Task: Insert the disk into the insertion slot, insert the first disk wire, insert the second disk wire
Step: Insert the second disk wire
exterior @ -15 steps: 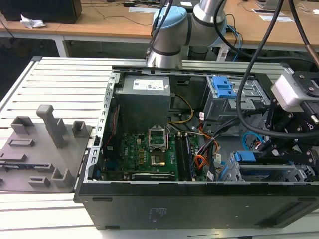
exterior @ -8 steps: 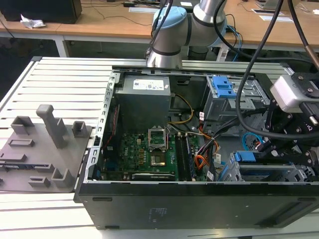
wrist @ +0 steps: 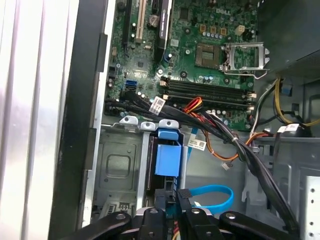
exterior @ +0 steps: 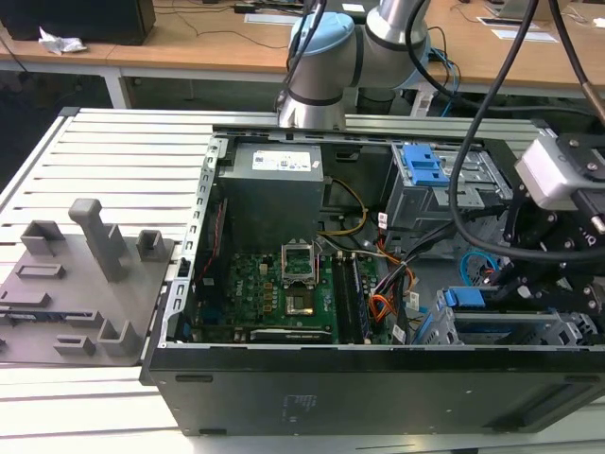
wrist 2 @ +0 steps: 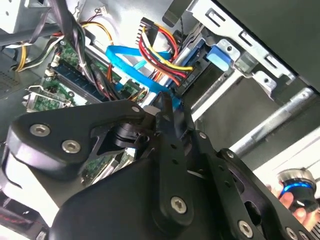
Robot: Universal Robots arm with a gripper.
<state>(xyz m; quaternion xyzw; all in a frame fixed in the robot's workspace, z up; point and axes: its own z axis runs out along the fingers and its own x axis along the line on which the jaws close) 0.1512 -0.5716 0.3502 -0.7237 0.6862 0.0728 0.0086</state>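
The disk (wrist: pixel 167 159), framed by its blue caddy, lies inside the insertion slot (wrist: pixel 117 165), a low perforated metal cage at the exterior view's right (exterior: pixel 567 331). The first disk wire (wrist 2: pixel 162 50), a red, yellow and black bundle, runs down to the disk's end beside the blue caddy (wrist 2: pixel 220 55). The second disk wire (wrist: pixel 216 196), a light blue flat cable, loops next to the disk. My gripper (wrist 2: pixel 167 107) hangs right over the disk's end, shut on the dark plug of that blue cable (wrist 2: pixel 131 57). The plug's contact with the disk is hidden by the fingers (wrist: pixel 192 216).
A taller drive cage with blue latches (exterior: pixel 423 168) stands behind the slot. The motherboard (exterior: pixel 269 288) with its empty processor socket and the power supply (exterior: pixel 276 184) lie at the exterior view's left inside the case. Black cable bundles (wrist: pixel 200 122) cross close to the slot.
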